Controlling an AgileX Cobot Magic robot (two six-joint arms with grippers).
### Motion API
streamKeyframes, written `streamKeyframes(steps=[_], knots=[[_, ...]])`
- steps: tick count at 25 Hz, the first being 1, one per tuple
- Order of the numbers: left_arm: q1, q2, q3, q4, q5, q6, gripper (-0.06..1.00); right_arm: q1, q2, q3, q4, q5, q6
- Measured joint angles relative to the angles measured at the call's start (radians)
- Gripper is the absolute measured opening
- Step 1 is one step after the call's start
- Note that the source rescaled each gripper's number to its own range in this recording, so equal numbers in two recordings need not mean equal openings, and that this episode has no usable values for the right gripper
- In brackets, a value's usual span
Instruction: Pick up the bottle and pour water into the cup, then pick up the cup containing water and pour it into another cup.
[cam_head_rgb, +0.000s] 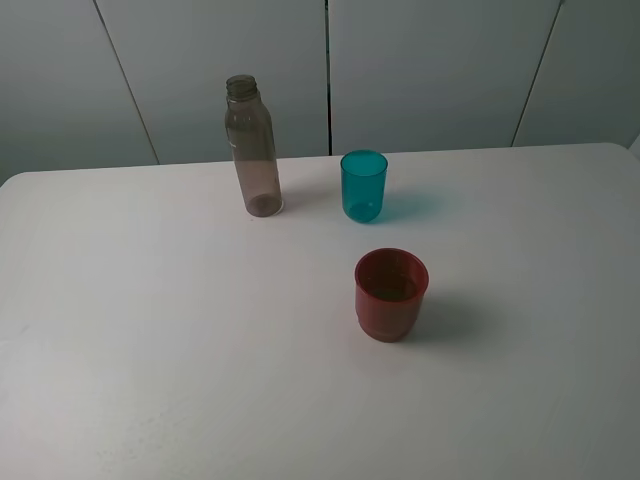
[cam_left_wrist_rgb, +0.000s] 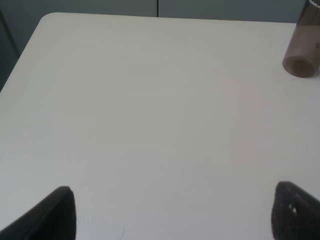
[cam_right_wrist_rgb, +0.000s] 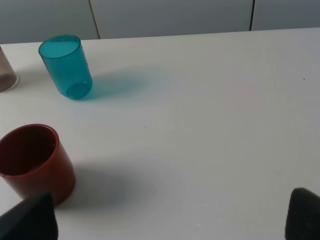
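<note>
From up high I can see a white table (cam_head_rgb: 150, 350) with three things standing on it. The bottle (cam_head_rgb: 252, 146) is tall and clear with a brown tint, and it has no cap. It stands near the back edge. The cup (cam_head_rgb: 363, 186) is teal and stands just to the right of the bottle, a little apart from it. The red cup (cam_head_rgb: 391, 293) is wider and sits closer to the front, near the teal cup but not touching it. My arms do not show in this high view.

My left wrist view shows my left gripper (cam_left_wrist_rgb: 172, 212) with its two dark fingertips (cam_left_wrist_rgb: 55, 215) far apart and nothing between them, just bare table. Only the bottom of the bottle shows there, well away, and no cups.

My right wrist view shows my right gripper (cam_right_wrist_rgb: 172, 217) spread wide too, holding nothing. One fingertip (cam_right_wrist_rgb: 32, 220) looks close to the red cup but is well away from it. The teal cup stands farther off, and only a sliver of the bottle's base peeks in at the edge.
</note>
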Motion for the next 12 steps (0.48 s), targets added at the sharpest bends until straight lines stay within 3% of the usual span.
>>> streamKeyframes(steps=[12], knots=[[0.0,0.0,0.0,0.0,0.0,0.0,1.0,0.0,0.0,0.0,0.0,0.0,0.0]])
